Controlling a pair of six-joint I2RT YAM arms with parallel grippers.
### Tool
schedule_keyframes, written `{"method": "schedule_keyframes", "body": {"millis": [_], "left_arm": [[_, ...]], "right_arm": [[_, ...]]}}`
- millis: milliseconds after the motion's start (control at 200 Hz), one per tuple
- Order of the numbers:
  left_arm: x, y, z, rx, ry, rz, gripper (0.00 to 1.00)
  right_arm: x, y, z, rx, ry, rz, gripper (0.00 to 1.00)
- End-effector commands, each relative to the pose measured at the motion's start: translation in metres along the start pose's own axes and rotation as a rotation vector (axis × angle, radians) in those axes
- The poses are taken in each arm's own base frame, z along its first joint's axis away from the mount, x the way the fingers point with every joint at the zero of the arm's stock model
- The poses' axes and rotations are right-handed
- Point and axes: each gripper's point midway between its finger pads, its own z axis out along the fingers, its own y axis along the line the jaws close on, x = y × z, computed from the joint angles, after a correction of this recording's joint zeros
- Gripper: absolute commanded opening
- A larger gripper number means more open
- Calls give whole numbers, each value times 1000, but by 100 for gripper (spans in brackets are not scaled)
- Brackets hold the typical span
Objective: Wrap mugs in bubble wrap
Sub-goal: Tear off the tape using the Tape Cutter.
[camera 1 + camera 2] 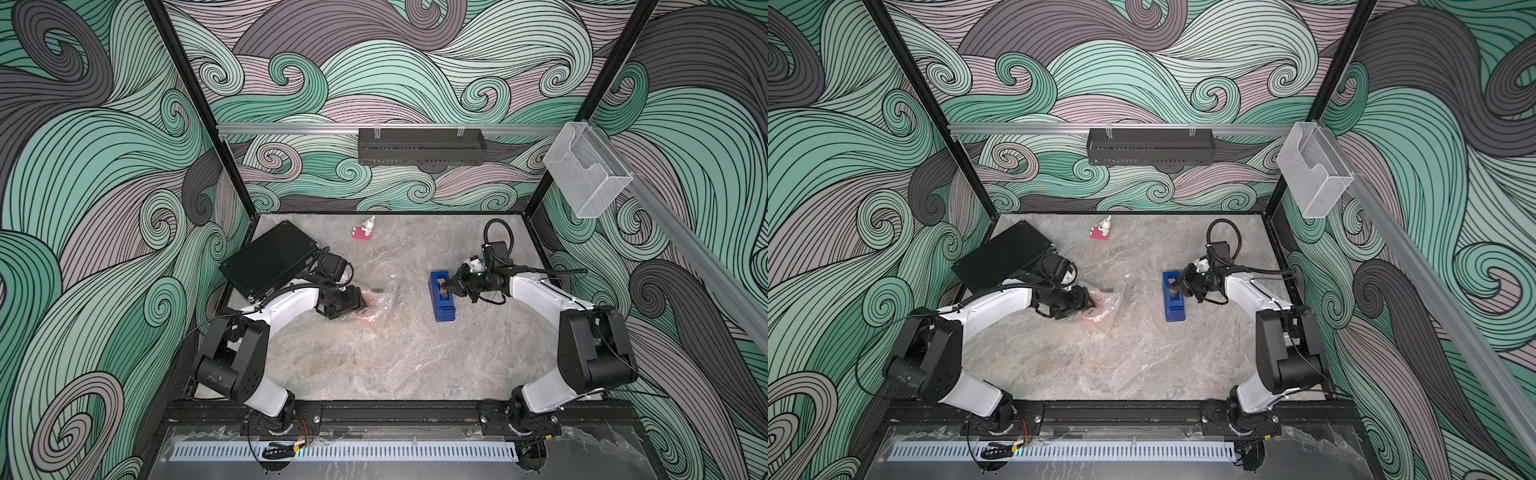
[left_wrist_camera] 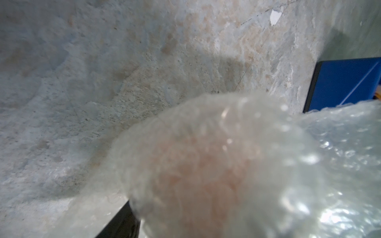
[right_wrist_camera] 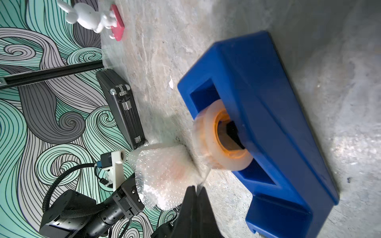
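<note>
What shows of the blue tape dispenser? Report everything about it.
The blue tape dispenser is a long block of matte blue plastic with sloping sides and an open well. In the well sits a roll of clear tape on an orange core. The dispenser rests flat on the marbled table, right of centre in both top views. The right gripper is shut just off the roll, apparently pinching a strip of tape pulled from it.

No legible text, labels, brands, numbers or signs anywhere
</note>
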Motion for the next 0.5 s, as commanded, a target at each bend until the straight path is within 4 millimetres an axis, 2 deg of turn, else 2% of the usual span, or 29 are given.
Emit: {"method": "schedule_keyframes", "body": {"millis": [0,65,205,260,325,380,435,495], "left_arm": [[6,4,2,-3,21,-6,69],[6,4,3,-2,22,-9,69],[6,4,5,1,22,-9,69],[6,4,5,-1,24,-10,69],[7,5,6,1,23,-12,69],[8,6,7,3,23,-14,69],[9,6,8,1,28,-15,69],[10,7,8,-2,31,-15,69]], "right_arm": [[10,38,-28,-45,-50,-86,0],[7,34,-38,-18,-104,-72,0],[25,24,-30,-13,-41,-48,0],[22,4,-24,37,-67,-28,0],[25,-15,-13,67,-13,26,0],[29,-24,-7,90,16,50,0],[36,-13,-12,53,32,45,0],[44,13,-32,28,-20,-23,0]]}}
